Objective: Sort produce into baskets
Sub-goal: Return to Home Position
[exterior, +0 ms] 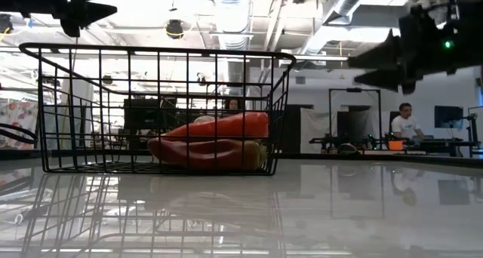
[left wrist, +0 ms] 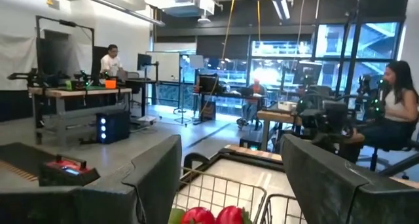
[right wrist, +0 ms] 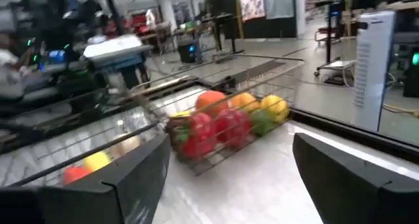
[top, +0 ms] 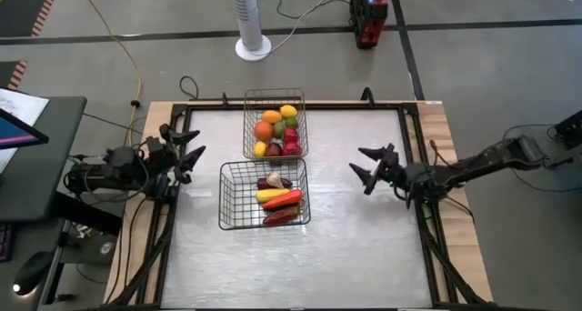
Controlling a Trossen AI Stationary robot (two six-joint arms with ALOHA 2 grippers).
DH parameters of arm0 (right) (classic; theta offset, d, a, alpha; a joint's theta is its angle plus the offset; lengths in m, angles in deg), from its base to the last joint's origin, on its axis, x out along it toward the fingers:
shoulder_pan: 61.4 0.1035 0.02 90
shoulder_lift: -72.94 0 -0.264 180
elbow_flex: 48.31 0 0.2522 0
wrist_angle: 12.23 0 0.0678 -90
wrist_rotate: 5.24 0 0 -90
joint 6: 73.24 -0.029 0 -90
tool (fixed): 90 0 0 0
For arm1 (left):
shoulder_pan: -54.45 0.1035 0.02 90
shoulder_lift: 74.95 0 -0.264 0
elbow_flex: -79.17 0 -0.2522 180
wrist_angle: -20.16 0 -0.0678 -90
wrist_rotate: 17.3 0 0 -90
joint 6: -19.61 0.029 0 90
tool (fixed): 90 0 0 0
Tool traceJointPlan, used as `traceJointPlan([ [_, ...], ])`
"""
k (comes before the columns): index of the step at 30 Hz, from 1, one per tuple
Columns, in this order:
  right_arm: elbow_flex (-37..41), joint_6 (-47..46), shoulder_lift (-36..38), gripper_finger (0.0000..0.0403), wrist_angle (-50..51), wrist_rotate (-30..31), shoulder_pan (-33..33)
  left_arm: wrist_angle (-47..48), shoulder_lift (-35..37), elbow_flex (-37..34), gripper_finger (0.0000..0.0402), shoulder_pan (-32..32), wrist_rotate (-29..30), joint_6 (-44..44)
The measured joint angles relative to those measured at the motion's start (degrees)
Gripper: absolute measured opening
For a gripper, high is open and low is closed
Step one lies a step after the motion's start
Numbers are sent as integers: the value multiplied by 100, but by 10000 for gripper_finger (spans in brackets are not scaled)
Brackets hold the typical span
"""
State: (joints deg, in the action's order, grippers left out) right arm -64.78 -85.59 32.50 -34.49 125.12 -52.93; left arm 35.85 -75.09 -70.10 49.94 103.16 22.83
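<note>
The glossy pale table, edged in wood, is bare along its near side. First on it, a little left of the middle, stands the dark, wide wire-mesh basket. Its right half holds the long produce: a dark red pepper nearest, then a brighter long red pepper with a long yellow piece against it. A pale and purple piece lies at the far side. Seen from table height, the two red peppers lie one upon the other.

Level with that basket's far rim, the left gripper hangs over the table's left edge, well apart from the basket. Its fingers are spread wide and hold nothing. The right gripper hangs over the table's right half and points toward the baskets. Its fingers are also spread and empty.

Just behind the dark basket stands the narrower silvery wire-mesh basket. Whether the two touch cannot be told. The round produce fills most of its depth:
- a small yellow fruit, a dark purple one and two red ones toward the front
- a round orange and a green fruit behind them
- an orange-yellow fruit and a yellow lemon-shaped one farthest back

Beyond the table, on the grey floor, stand a white tower fan and a red and black device. Deeper in the room a person sits at a desk.
</note>
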Motion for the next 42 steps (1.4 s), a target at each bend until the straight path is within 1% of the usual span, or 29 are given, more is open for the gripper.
traceJointPlan([
  [2,220,-33,217,339,-91,-253,-275,48,0,0,249,-1,1,23],
  [7,221,158,503,319,-42,-1066,-663,318,0,-15,249,0,-21,222],
  [9,221,328,582,316,-27,-1247,-751,401,0,-79,249,0,-24,225],
  [13,223,675,780,315,-25,-2045,-831,622,0,-246,249,-2,-230,39],
  [15,223,681,803,315,-8,-2242,-828,624,2,-400,249,-2,-300,-47],
  [18,223,555,739,315,33,-2287,-782,418,0,-673,249,-2,-319,-93],
  [24,226,199,489,315,8,-2265,-639,-722,-6,-1386,249,-2,-731,-204],
  [27,226,64,331,315,-94,-2245,-571,-1070,-5,-1628,249,-2,-785,-273],
  [31,226,-87,124,314,-289,-2218,-510,-1135,-7,-1638,249,0,-792,-328],
  [35,228,-153,-112,314,-392,-2007,-503,-1157,-7,-1639,249,-2,-820,-348],
  [40,230,-524,-261,314,-342,-1907,-525,-911,-9,-1639,249,0,-450,-592],
  [42,230,-741,-279,314,-259,-1909,-523,-775,-9,-1641,249,0,-422,-710],
])
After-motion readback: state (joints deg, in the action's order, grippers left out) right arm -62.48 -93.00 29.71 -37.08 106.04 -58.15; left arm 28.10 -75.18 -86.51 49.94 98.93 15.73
